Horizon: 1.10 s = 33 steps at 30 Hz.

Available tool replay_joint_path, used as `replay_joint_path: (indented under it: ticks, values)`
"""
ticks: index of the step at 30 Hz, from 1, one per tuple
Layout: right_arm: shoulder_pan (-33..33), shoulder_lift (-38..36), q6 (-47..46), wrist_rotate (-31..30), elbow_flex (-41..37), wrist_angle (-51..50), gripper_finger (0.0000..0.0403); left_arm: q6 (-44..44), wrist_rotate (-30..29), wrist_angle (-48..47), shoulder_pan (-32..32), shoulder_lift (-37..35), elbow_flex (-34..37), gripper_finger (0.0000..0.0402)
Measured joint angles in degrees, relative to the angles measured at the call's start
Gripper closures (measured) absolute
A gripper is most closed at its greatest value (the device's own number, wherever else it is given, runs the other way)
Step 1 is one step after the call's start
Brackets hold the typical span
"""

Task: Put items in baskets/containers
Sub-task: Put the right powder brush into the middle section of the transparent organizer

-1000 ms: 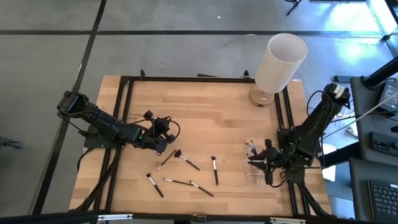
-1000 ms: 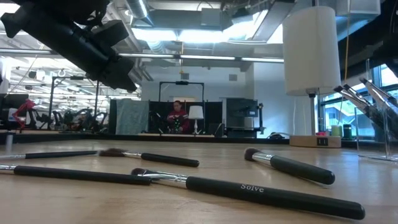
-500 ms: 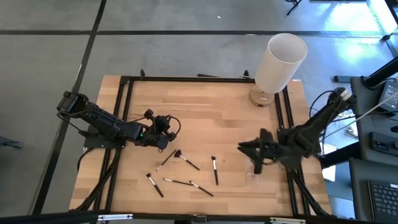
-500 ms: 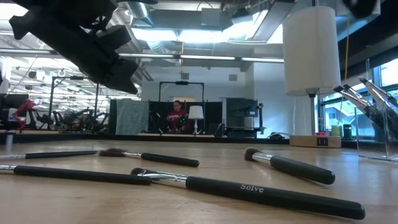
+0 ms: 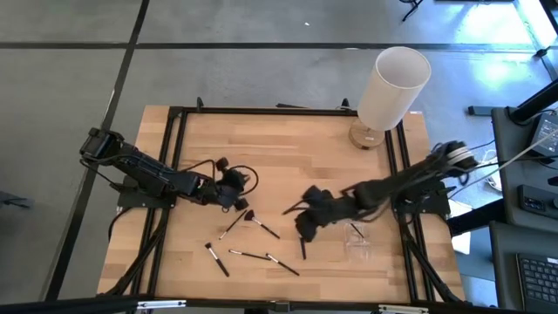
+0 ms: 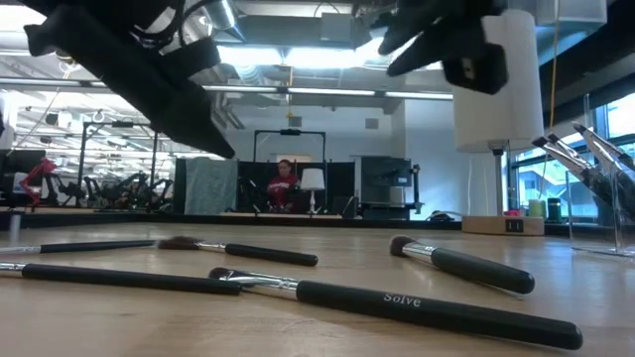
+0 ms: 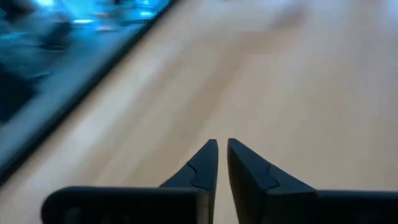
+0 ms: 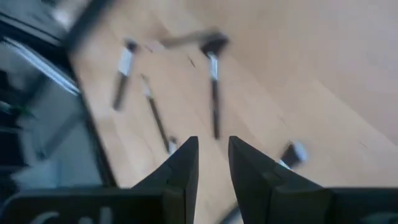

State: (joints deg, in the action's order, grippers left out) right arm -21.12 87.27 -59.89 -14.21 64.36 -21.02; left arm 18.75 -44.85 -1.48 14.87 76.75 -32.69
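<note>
The left gripper (image 5: 234, 186) hovers above the wooden table (image 5: 288, 148), just behind the loose makeup brushes (image 5: 261, 228), fingers nearly together and holding nothing. The right gripper (image 5: 307, 216) hangs over those brushes, fingers slightly parted, empty. The clear plastic box (image 5: 357, 237) sits to the brushes' right, more brushes standing in it.

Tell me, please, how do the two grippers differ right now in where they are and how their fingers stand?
The left gripper hangs over bare wood beside the brush cluster; the right gripper reaches out to mid-table, over the lone brush. The left gripper's fingers are nearly together with only a sliver between them; the right gripper's stand a little wider apart. Both hold nothing.
</note>
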Motion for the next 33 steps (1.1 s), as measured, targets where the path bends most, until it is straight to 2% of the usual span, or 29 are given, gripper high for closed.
replay_joint_path:
  ticks: [3,5,8,12,14,17,21,25,33]
  values:
    - [1.3,7.3,-0.9,3.2,11.2,-15.8,0.0315,-4.8,9.8,2.0,0.0,0.0,0.0,0.0370]
    - [2.0,12.3,-1.1,4.6,18.3,-25.9,0.0315,-6.5,13.5,3.9,0.4,0.0,0.0,0.0370]
    - [2.4,19.5,-0.9,7.8,26.1,-34.1,0.0315,-8.6,13.9,6.6,1.8,0.0,0.0,0.0370]
    - [2.9,26.8,0.0,17.9,31.5,-35.1,0.0315,-11.5,14.0,10.1,4.3,0.0,0.0,0.0370]
    - [3.4,29.0,-0.3,21.7,32.8,-35.1,0.0315,-13.1,14.0,12.0,5.2,0.0,0.0,0.0370]
    - [3.9,31.0,-0.6,22.8,33.1,-35.5,0.0315,-15.1,14.0,14.2,5.8,0.0,0.0,0.0370]
    - [4.5,31.8,-0.5,20.9,32.6,-36.4,0.0314,-16.5,13.7,15.0,6.0,0.0,0.0,0.0370]
    - [4.5,31.9,-1.4,19.3,31.5,-36.7,0.0314,-16.6,10.8,15.0,6.0,0.0,0.0,0.0370]
    - [4.6,31.9,-7.5,16.1,30.9,-36.7,0.0314,-16.1,8.8,14.8,6.0,0.0,0.0,0.0370]
